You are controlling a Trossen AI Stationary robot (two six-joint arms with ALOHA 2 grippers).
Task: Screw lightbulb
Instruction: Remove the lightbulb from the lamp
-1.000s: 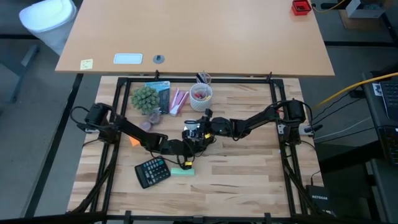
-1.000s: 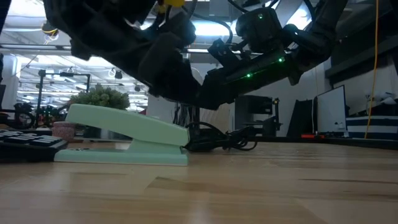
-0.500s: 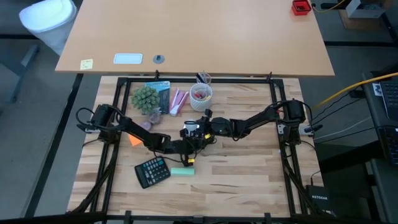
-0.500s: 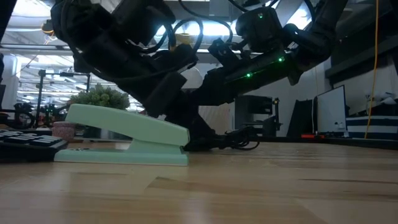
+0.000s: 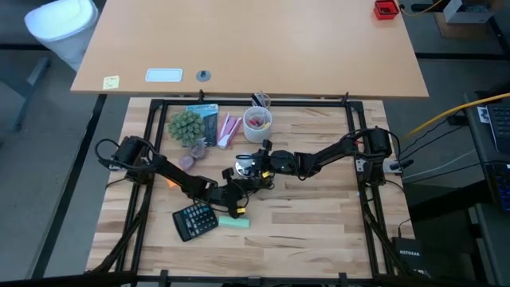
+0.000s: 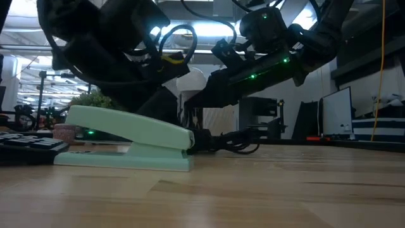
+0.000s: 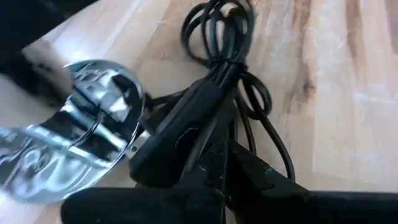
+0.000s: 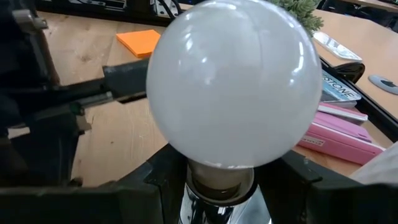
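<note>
The lightbulb [image 8: 233, 81], a white round globe, stands upright on a shiny socket and also shows at the table's middle [image 5: 241, 169] and in the low view [image 6: 193, 79]. My right gripper [image 8: 221, 190] reaches in from the table's right and is shut on it. The round shiny silver base [image 7: 81, 137] lies on the wood with its black cord [image 7: 249, 93] bundled beside it. My left gripper [image 7: 233, 158] is just on the near side of the base [image 5: 234, 199], its fingertips together at the cord's plug. My right gripper pinches the lightbulb's neck [image 8: 217, 174] just under the globe, one finger [image 8: 149, 183] on each side. The fingers come in about level from the table's right. The bulb stands upright above them. My left gripper is shut at the near end of the cord's plug [image 7: 205, 155], slanting down from the table's left. Its own fingers hide the place of contact. The cord lies on the table.
A green stapler [image 5: 233, 221] and a black calculator [image 5: 195, 221] lie toward the near edge. An orange note pad [image 5: 171, 179], a small plant [image 5: 186, 125], pink items [image 5: 227, 127] and a white cup [image 5: 257, 121] stand toward the far edge.
My left gripper has moved a little left, going lower.
</note>
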